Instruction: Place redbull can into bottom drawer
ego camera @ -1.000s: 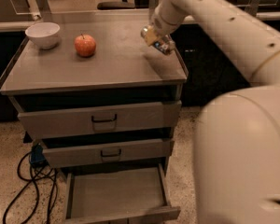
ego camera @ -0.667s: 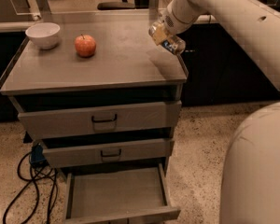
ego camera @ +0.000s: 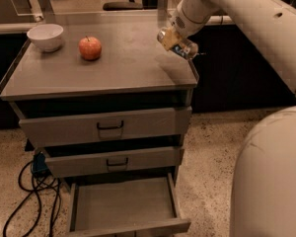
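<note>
The redbull can (ego camera: pixel 179 44) is a slim silver can with bluish marks, held tilted in the air above the right rear part of the cabinet top. My gripper (ego camera: pixel 170 37) is shut on the can at the end of my white arm, which reaches in from the upper right. The bottom drawer (ego camera: pixel 124 204) is pulled open at the foot of the cabinet, showing a flat grey floor with nothing in it. It lies well below and to the left of the can.
A red apple (ego camera: pixel 90 48) and a white bowl (ego camera: pixel 45 36) sit on the cabinet top (ego camera: pixel 98 68) at the left. The two upper drawers (ego camera: pixel 108 126) are slightly open. Black cables (ego camera: pixel 32 196) lie on the floor at the left. My white arm (ego camera: pixel 271 181) fills the lower right.
My gripper has held the can above the cabinet top and carried it slightly to the right, near the right edge. The apple, bowl and drawers have not moved.
</note>
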